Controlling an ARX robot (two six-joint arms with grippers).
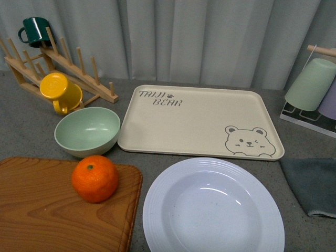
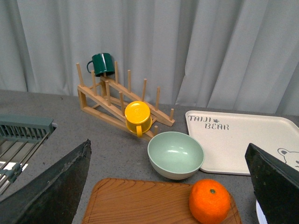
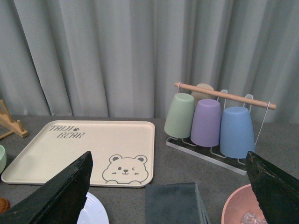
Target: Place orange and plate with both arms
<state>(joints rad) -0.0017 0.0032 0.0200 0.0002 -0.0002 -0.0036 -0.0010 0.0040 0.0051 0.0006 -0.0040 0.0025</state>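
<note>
The orange rests on a wooden cutting board at the near left; it also shows in the left wrist view as the orange. Right of the board stands the white ridged plate, empty, and a sliver of the plate shows in the right wrist view. No arm appears in the front view. My left gripper is open, raised over the board, with the orange well below and ahead of its spread fingers, untouched. My right gripper is open above a grey cloth.
A beige bear tray lies behind the plate. A pale green bowl, a yellow mug and a green mug on a wooden rack stand at the back left. A cup rack and pink bowl stand right.
</note>
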